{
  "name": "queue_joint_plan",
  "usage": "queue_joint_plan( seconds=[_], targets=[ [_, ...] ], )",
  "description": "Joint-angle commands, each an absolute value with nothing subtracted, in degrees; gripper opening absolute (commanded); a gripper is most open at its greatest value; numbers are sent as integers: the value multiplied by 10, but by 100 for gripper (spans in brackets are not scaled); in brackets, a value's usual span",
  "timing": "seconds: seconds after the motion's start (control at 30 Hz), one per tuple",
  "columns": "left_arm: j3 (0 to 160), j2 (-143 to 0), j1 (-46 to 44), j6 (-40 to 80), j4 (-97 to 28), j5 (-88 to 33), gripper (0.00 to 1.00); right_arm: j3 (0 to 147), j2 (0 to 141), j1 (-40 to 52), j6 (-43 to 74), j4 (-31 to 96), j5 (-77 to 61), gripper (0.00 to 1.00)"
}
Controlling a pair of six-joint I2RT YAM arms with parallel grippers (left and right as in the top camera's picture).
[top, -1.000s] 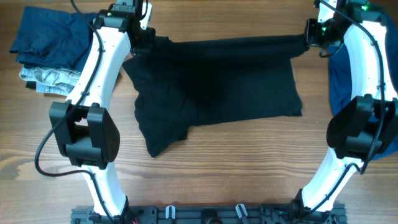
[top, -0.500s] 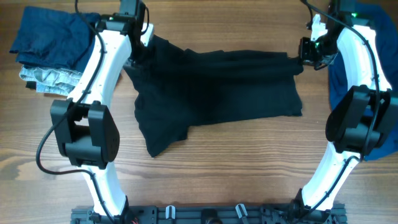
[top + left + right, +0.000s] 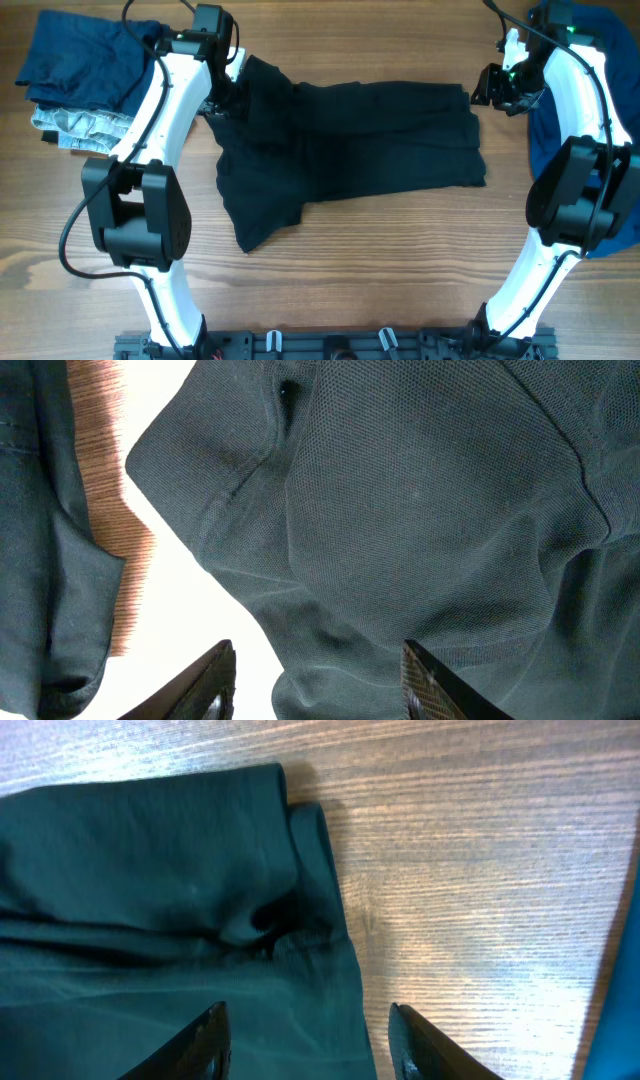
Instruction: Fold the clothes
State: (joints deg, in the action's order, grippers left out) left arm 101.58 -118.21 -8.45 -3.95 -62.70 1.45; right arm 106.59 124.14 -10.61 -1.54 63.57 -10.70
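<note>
The left gripper point(image 3: 318, 682) and the right gripper point(image 3: 305, 1042) are seen spread, with nothing pinched. The black shirt point(image 3: 350, 140) lies slack between them, one corner under each.

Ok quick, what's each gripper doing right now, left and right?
Left gripper: open, over the black shirt, holding nothing.
Right gripper: open, over the shirt's corner, holding nothing.

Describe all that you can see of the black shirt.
The black shirt is soft, fine-meshed knit cloth. It lies spread and wrinkled on the wooden table, layered along its far edge, one corner trailing toward the near left. The left gripper and right gripper stand open above its far corners, not gripping it.
</note>
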Motion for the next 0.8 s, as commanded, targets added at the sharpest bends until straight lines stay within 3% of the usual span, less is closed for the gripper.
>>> queue_joint_plan(
  seconds=[0.0, 0.13, 0.2, 0.3, 0.57, 0.77],
  targets=[
    [1013, -1181, -79, -40, -625, 31, 49, 1077, 1240, -110, -14, 657, -115, 51],
    [1015, -1160, -79, -11, -642, 30, 51, 1099, 1211, -113, -13, 682, -151, 52],
    [1016, -1126, -78, 22, -659, 29, 63, 1100, 1169, -113, 0, 697, -159, 52],
    [1016, -1074, -77, 91, -687, 16, 92, 1100, 1106, -113, 8, 718, -152, 55],
    [1012, -1009, -74, 185, -805, -68, 96, 1062, 945, -113, 58, 841, -72, 56],
    [929, -951, -74, 259, -804, -69, 97, 835, 783, -113, 123, 768, -72, 65]
  ],
)
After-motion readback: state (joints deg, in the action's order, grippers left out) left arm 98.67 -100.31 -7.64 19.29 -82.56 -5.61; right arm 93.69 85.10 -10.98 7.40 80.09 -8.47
